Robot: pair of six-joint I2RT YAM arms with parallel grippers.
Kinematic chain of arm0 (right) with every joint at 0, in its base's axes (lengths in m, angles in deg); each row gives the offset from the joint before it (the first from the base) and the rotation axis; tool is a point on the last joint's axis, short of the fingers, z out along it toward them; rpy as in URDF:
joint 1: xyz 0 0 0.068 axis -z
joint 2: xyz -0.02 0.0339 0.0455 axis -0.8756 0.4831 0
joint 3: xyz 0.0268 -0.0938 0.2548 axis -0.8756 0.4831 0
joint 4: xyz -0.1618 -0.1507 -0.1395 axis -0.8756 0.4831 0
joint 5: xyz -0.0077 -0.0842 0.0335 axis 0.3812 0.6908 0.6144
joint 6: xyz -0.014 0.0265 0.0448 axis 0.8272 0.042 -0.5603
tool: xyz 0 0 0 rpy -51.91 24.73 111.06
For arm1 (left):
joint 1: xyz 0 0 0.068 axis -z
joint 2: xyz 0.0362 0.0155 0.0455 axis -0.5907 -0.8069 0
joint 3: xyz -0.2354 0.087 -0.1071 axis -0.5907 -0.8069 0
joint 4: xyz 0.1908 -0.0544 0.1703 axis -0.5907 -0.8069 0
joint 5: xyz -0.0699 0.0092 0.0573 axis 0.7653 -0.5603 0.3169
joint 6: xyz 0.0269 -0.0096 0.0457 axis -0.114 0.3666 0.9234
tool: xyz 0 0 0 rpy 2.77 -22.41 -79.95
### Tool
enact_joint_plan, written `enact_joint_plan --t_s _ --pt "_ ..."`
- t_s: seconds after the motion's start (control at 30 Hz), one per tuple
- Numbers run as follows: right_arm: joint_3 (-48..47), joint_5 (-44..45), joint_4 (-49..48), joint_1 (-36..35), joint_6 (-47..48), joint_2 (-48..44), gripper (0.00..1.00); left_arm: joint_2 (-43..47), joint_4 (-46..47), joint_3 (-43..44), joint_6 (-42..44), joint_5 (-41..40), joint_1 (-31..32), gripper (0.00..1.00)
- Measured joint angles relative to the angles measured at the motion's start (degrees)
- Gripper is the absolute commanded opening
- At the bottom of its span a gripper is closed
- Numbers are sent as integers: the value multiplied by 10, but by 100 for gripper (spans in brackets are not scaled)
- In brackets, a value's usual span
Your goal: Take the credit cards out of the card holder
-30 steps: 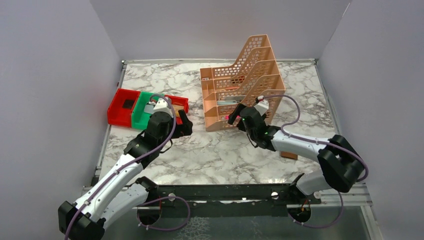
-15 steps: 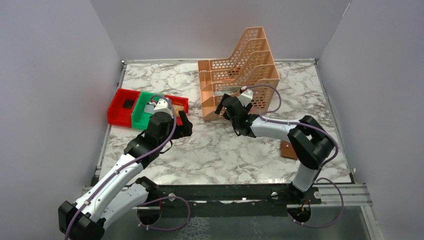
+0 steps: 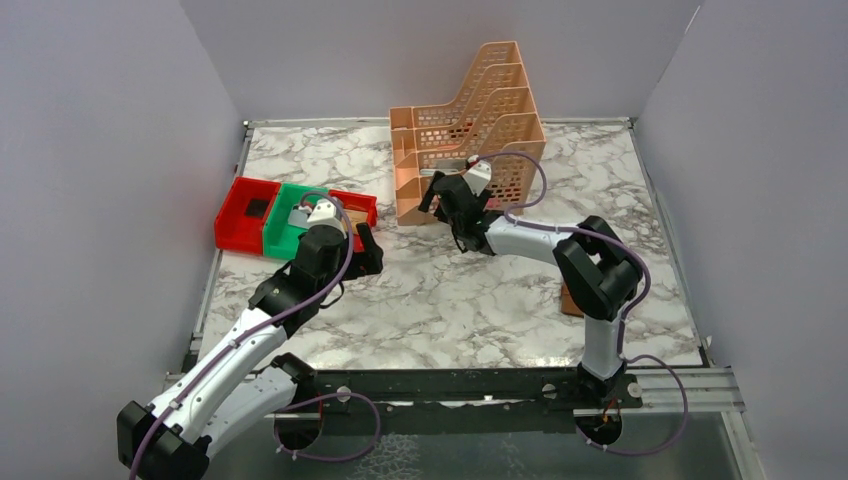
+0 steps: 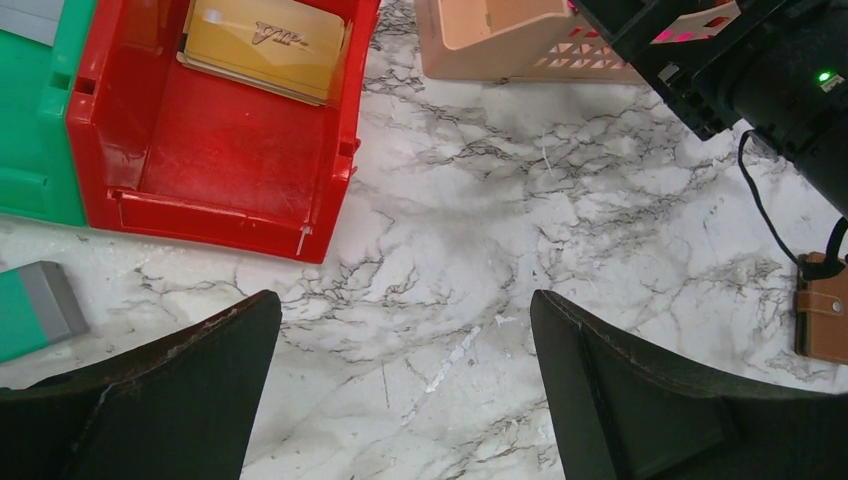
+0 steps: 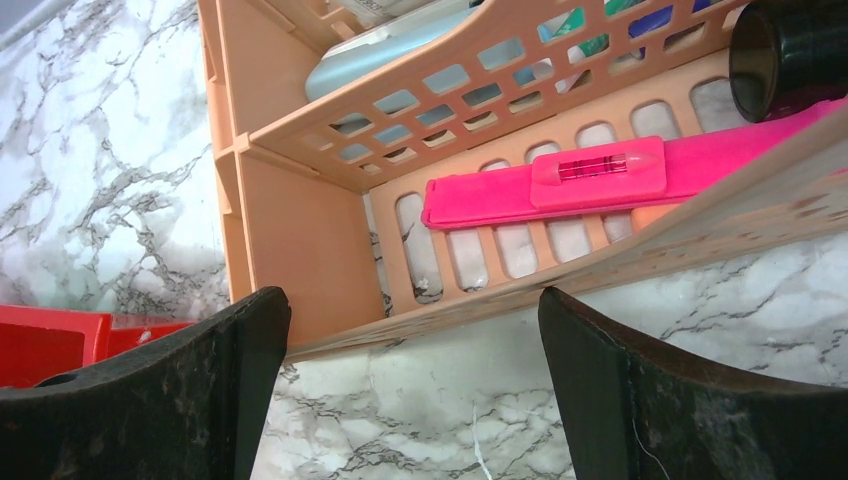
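- Card holder (image 4: 822, 320): brown leather, lying flat on the marbled worktop (image 3: 450, 290) toward its right near side, partly hidden by the right arm's elbow in the overhead view. Only its edge is showing, so I cannot tell whether it is lying open or folded.
- Credit cards: none are showing at the holder from where I am standing.
- Left tool (image 4: 405, 400): fingers standing wide apart and gripping nothing, hovering over bare marble just beside the red bin (image 4: 230, 150), well apart from the holder.
- Right tool (image 5: 410, 390): fingers likewise spread and empty, pointing into the mouth of the peach file rack (image 3: 470, 110), where a pink level (image 5: 560, 180) is lying.
- Step in hand, as I am judging it: pushing the peach file rack back and to the left with the right tool. Neither tool is touching the holder, so extraction is not yet under way.
- Next move, by my reading: one tool is needing to travel to the holder and pin it, while the other is working a card out.
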Motion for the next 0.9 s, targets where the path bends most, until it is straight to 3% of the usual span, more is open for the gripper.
enact_joint_plan --t_s 0.3,0.6,0.73,0.9 --pt "-1 -76 5 15 38 -9 99 2 -10 0 -2 -23 0 99" --pt "43 -276 -5 -14 83 -92 100 44 -54 0 -38 -114 0 99" --pt "19 -293 11 -56 76 -80 100 86 -78 0 -58 -159 -1 99" --pt "-71 -251 46 -103 45 -15 100 137 -105 0 -68 -197 -1 99"
